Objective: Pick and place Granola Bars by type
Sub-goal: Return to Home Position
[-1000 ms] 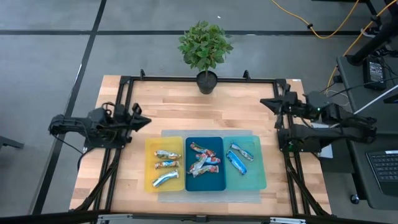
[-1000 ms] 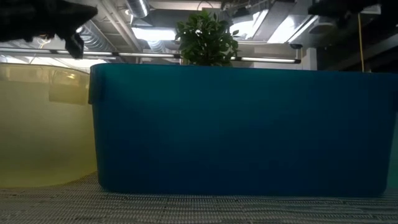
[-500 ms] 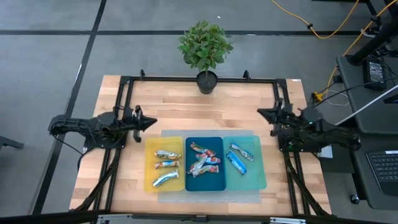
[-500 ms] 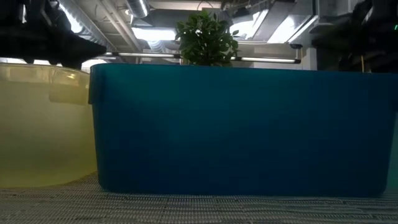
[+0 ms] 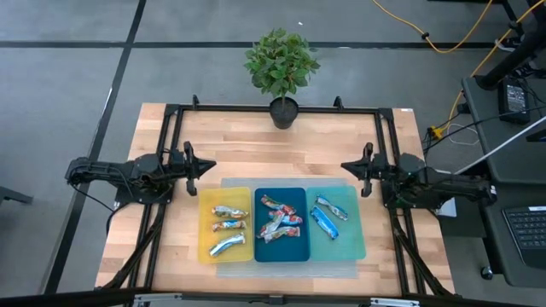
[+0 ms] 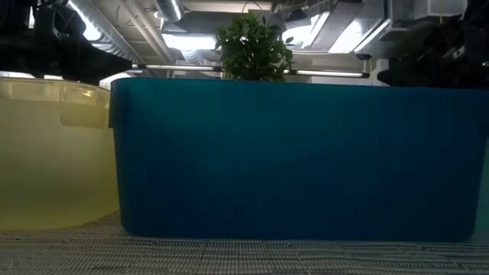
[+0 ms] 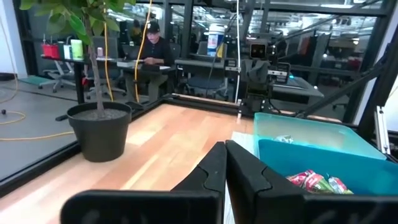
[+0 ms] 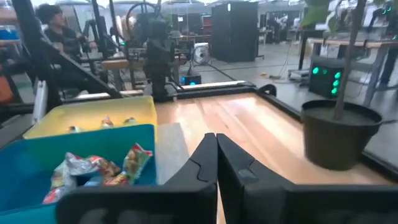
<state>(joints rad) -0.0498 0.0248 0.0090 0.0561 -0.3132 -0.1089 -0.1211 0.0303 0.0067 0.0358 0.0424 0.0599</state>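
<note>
The left tool (image 5: 210,165) was clenched, its fingers (image 7: 208,174) pressed together on nothing. It hung over the table (image 5: 256,153) just past the far left corner of the yellow tray (image 5: 205,230). The right tool (image 5: 344,165) was likewise clenched and empty, its fingers (image 8: 239,168) meeting, just past the far edge of the teal tray (image 5: 356,232). The two tools pointed inward toward each other, well apart. The dark blue tray (image 5: 281,257) stood between the yellow and teal trays, all three side by side on a pale mat (image 5: 286,268). The granola bars (image 5: 229,227) lay inside the trays: three in the yellow one, a heap of red-wrapped bars in the dark blue one, and two blue bars in the teal one. A potted plant (image 5: 281,64) stood at the table's far edge.
</note>
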